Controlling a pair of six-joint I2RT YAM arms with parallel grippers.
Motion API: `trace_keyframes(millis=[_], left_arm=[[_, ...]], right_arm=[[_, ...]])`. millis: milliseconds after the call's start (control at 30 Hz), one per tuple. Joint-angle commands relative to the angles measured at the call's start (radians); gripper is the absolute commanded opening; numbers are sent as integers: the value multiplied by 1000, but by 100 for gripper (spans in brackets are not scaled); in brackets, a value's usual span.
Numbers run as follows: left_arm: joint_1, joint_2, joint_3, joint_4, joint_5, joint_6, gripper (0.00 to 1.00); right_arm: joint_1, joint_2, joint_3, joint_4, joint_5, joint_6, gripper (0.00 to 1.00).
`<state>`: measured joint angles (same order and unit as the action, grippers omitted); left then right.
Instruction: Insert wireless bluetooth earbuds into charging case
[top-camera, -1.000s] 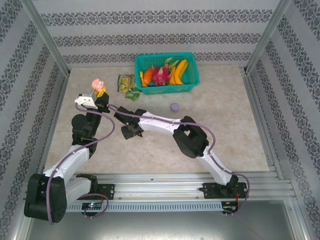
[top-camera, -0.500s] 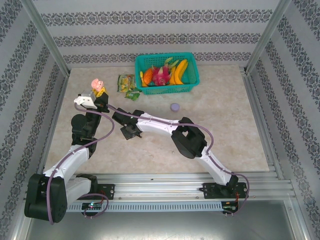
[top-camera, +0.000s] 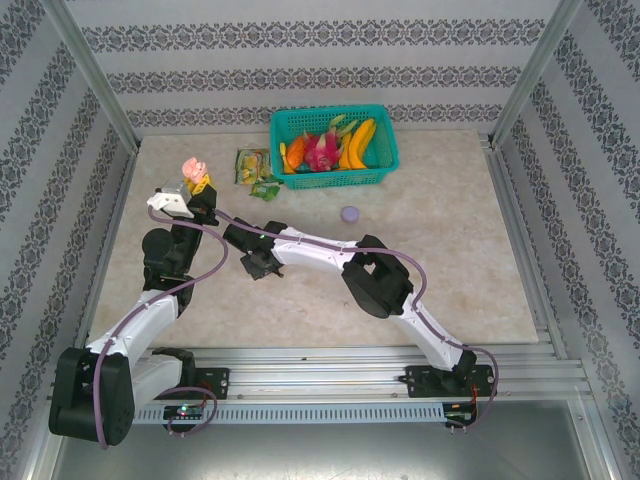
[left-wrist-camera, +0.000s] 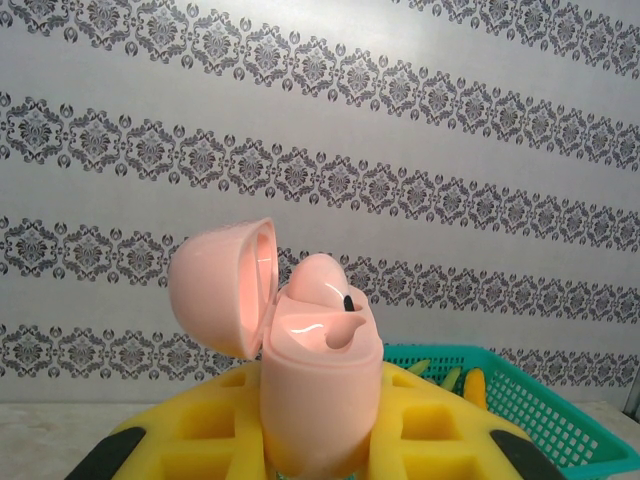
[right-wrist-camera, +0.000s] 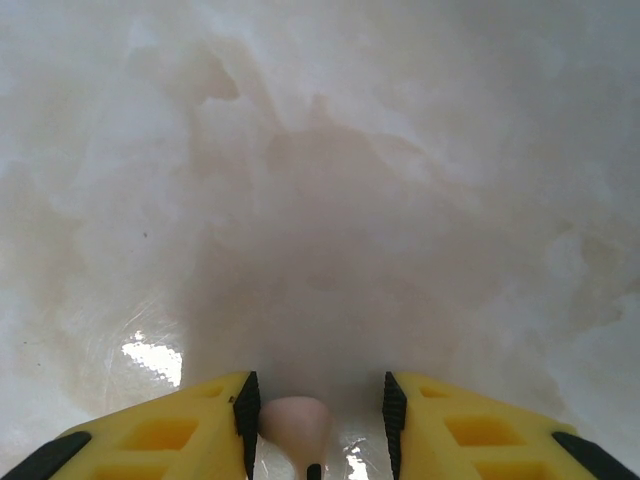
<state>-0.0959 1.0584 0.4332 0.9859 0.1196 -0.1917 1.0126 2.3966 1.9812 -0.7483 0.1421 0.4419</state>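
Two arms reach over the marble table (top-camera: 470, 260).

Top view: the left gripper (top-camera: 197, 180) is raised near the left wall, clamped on a pink charging case (top-camera: 193, 166). The right gripper (top-camera: 257, 264) sits low over the tabletop, near it. A purple round case (top-camera: 349, 214) lies well apart at mid-table. A teal basket (top-camera: 335, 178) of fruit stands at the far edge, with snack packets (top-camera: 255, 165) beside it.

Left wrist view: the case stands upright, the jaws closed on its body. Its lid (left-wrist-camera: 222, 285) is hinged open to the left, and a seated earbud (left-wrist-camera: 318, 278) rests inside.

Right wrist view: the jaws stand narrow on either side of a loose earbud (right-wrist-camera: 293, 418) at the tabletop. It touches the left-hand pad, and a gap remains at the other. It is not gripped.
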Motion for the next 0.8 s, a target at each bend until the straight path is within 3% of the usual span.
trace_keyframes(millis=[0,767], left_arm=[[10,-5,-11,32,24,-12,0],[10,13,2,30,34,-26,0]], right_arm=[[30,12,-13,-47,17,1,41],[34,-70,-107,-14,53,15,26]])
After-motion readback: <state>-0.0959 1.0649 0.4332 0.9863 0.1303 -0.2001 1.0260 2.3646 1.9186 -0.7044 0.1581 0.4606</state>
